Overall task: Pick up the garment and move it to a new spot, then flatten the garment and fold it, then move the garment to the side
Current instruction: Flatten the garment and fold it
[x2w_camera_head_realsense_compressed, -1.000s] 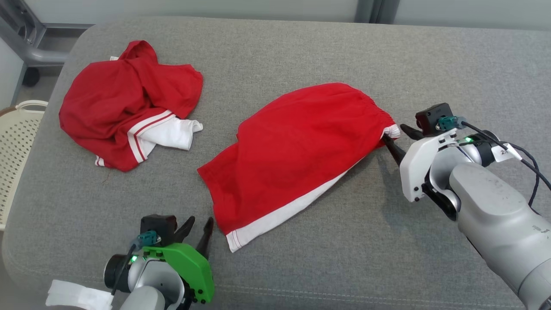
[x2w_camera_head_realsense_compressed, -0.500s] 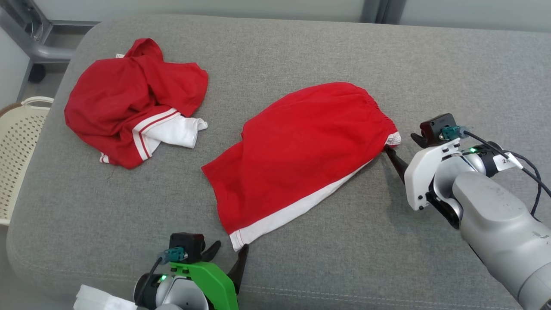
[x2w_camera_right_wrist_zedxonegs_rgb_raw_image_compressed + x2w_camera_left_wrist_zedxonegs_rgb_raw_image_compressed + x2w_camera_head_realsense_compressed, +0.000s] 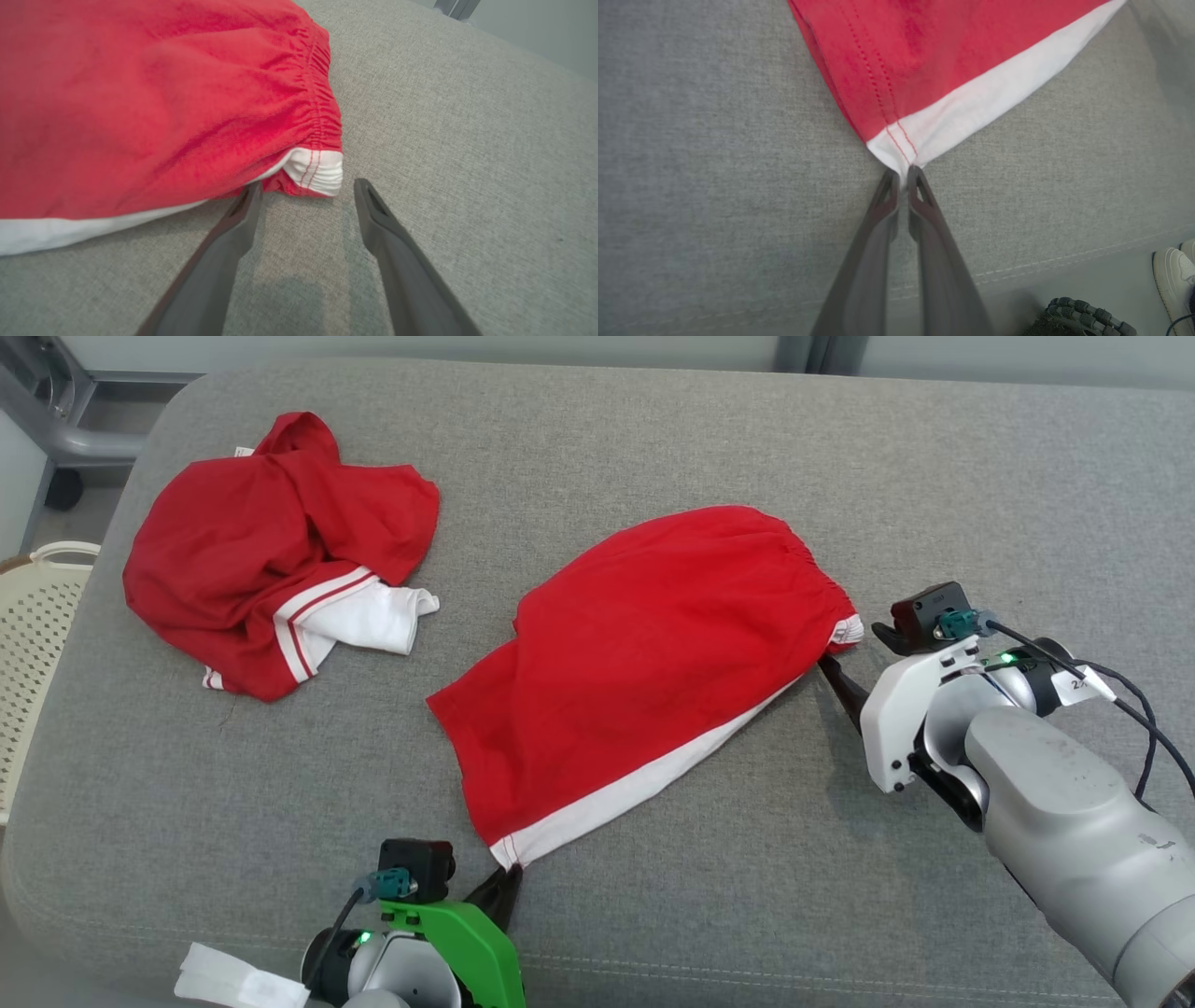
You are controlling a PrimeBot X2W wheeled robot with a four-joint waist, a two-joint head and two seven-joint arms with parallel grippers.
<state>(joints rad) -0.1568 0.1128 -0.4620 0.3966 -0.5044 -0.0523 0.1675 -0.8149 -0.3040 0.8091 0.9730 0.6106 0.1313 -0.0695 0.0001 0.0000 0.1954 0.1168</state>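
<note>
The garment (image 3: 644, 681), red shorts with a white side stripe, lies spread flat and slanted across the middle of the grey cushion (image 3: 747, 448). My left gripper (image 3: 504, 887) is at its near hem corner. In the left wrist view the left gripper (image 3: 903, 175) is shut on the white tip of the garment (image 3: 924, 70). My right gripper (image 3: 854, 649) stands open at the elastic waistband corner on the right. In the right wrist view the right gripper (image 3: 308, 186) straddles the white waistband corner of the garment (image 3: 163, 102), one finger at the cloth's edge and the other apart on the cushion.
A second red and white garment (image 3: 271, 560) lies crumpled at the cushion's far left. A cream perforated basket (image 3: 37, 644) stands off the left edge. The cushion's front seam runs just behind my left gripper, with a shoe (image 3: 1174, 273) on the floor below.
My left gripper has moved right and slightly back to the hem corner and closed on it. My right gripper has stayed at the waistband corner, its jaws now wider.
</note>
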